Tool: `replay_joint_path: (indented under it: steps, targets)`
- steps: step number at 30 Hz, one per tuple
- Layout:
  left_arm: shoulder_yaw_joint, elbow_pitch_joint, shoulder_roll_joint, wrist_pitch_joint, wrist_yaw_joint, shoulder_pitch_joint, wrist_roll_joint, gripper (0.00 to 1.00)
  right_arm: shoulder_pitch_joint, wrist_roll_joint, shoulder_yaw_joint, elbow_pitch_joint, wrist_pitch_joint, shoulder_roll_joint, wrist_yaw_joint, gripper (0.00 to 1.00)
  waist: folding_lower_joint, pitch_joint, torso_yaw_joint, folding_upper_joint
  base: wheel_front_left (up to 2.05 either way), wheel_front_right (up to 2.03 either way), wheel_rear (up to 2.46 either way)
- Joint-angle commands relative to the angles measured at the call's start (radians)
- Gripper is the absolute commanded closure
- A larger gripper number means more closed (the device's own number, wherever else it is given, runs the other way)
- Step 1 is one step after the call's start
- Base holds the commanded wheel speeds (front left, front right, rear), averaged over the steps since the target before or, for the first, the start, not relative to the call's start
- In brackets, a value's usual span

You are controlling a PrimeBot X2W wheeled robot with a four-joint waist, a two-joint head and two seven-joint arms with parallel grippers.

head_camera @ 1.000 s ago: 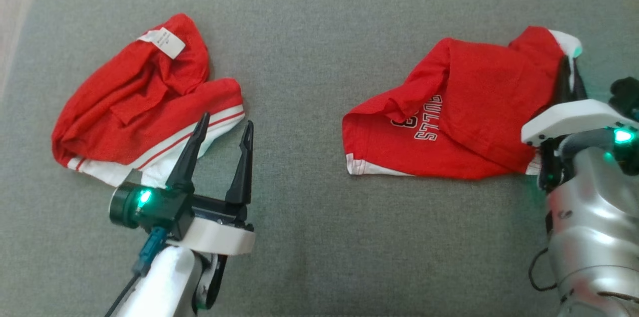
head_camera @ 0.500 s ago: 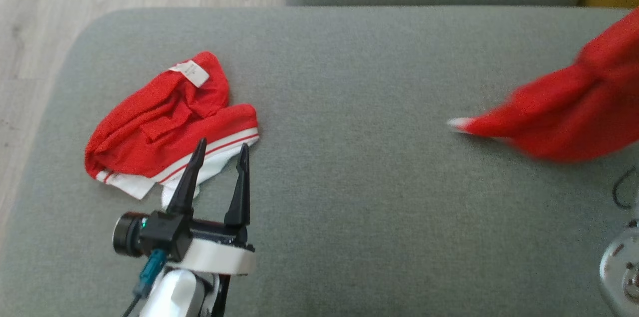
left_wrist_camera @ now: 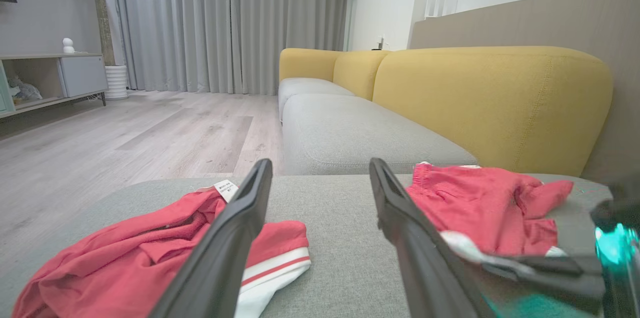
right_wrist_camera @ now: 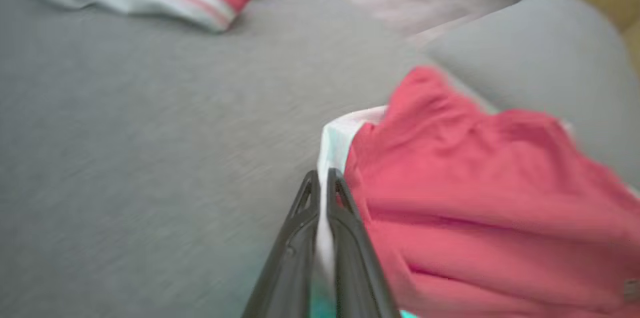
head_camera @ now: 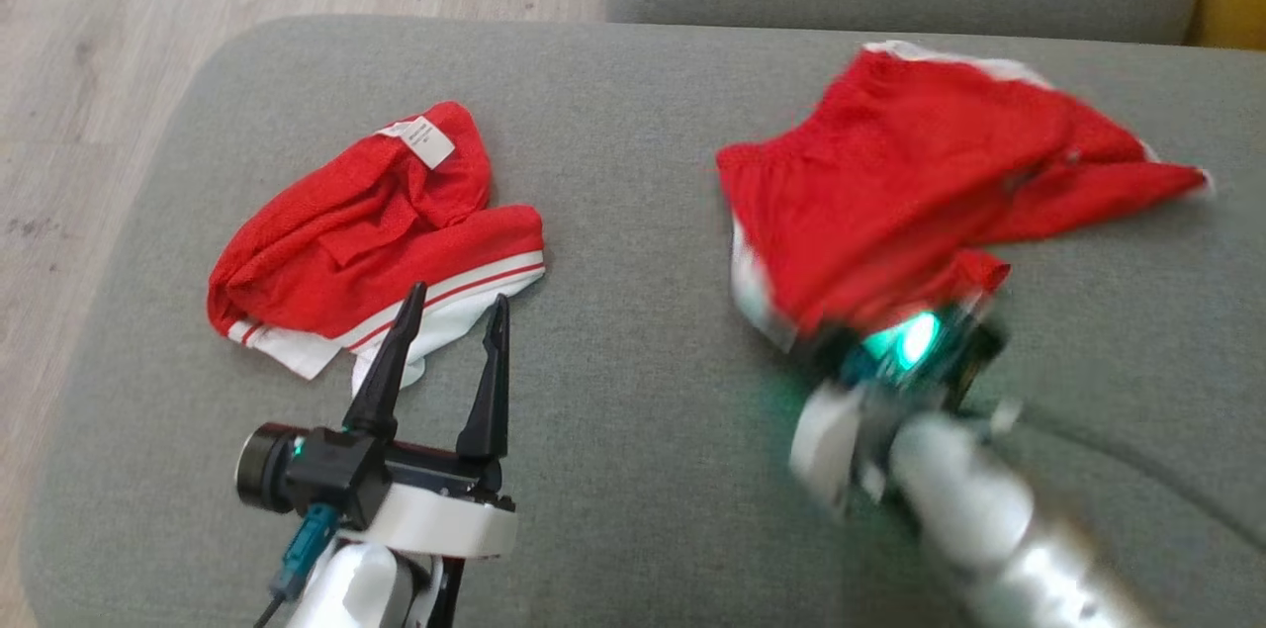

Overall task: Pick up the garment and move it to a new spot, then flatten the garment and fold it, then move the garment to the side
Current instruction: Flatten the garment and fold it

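And the right gripper (right_wrist_camera: 322, 180) is pinched tight on the white hem of the red garment (head_camera: 920, 173), fingers pressed together with only cloth between them; the garment is bunched over that gripper on the right side of the grey cushion (head_camera: 633, 391), blurred, and I cannot tell whether it is lifted clear. Over on the other side the left gripper (head_camera: 458, 294) is spread wide and holds nothing; its fingertips sit just beside the white striped band of the second garment (head_camera: 356, 232), crumpled on the cushion's left part.

Grey upholstered seat (head_camera: 633, 470), foreground; yellow sofa back (left_wrist_camera: 490, 102), right; pale wood floor (left_wrist_camera: 125, 137), left; grey curtains (left_wrist_camera: 225, 22), upper centre; low sideboard (left_wrist_camera: 60, 77), upper left.
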Motion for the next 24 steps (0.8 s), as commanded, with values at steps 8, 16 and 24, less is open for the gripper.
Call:
replay_joint_path:
  steps: [8,16,24]
  targets:
    - [0.039,-0.038,0.005,-0.008,-0.007,-0.056,0.008,0.00,-0.024,0.161,0.157,-0.069,-0.025,0.015,-0.001,0.00,0.0000,0.018,-0.014,0.0000,0.00,0.00,0.00]
    - [0.066,-0.049,0.007,-0.008,-0.003,-0.057,0.008,0.00,0.048,0.210,-0.052,-0.212,-0.075,0.015,-0.001,0.00,0.0000,0.018,-0.088,0.0000,0.00,0.00,0.00]
    - [0.088,-0.058,0.016,-0.008,-0.003,-0.052,0.016,0.00,0.234,0.208,-0.264,-0.416,-0.091,0.015,-0.001,0.00,0.0000,0.008,-0.166,0.0000,0.00,0.00,0.00]
